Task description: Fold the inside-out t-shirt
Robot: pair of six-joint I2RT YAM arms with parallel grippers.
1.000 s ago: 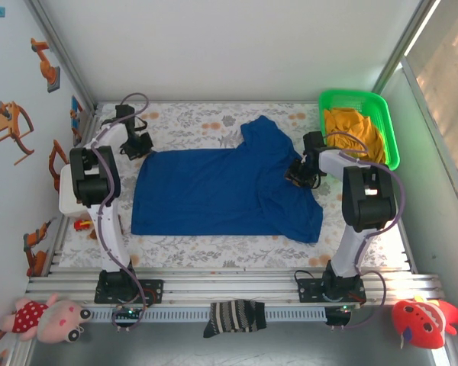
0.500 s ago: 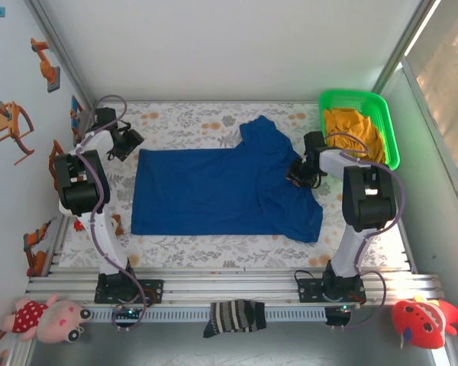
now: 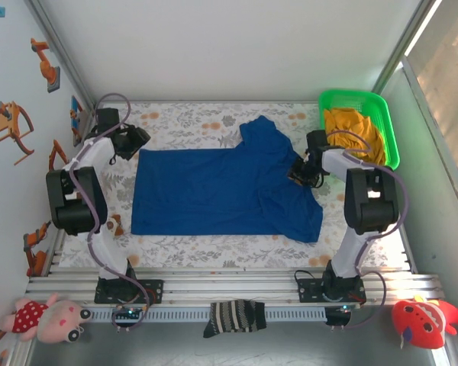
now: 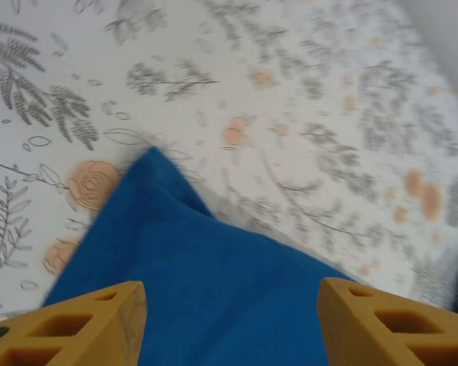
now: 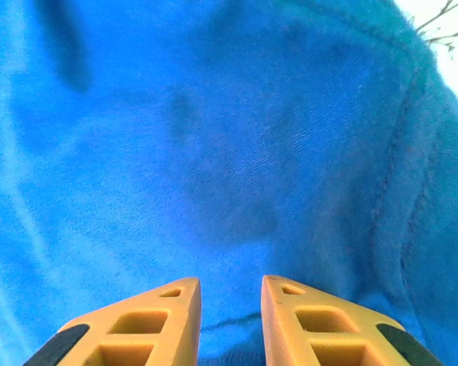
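Inside-out t-shirt (image 3: 214, 191) is lying spread out at frame centre.
Left gripper (image 4: 230, 305) is hovering wide at its upper-left corner; right gripper (image 5: 227, 284) is down at the fabric, jaws narrow.

A robot lab cell: white panel walls (image 3: 229, 46) box in a floral-covered table (image 3: 183, 118), an aluminium rail frame (image 3: 229, 284) carries the arm bases (image 3: 122, 288), cartoon stickers (image 3: 14, 126) dot the wall beside the left arm (image 3: 70, 202), and plush toys (image 3: 49, 319) lie behind the bases.

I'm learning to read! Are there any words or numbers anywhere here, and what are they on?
No words or numbers can be read anywhere.
The t-shirt is plain blue, the table cover has only flowers, and the wall stickers are pictures without letters.
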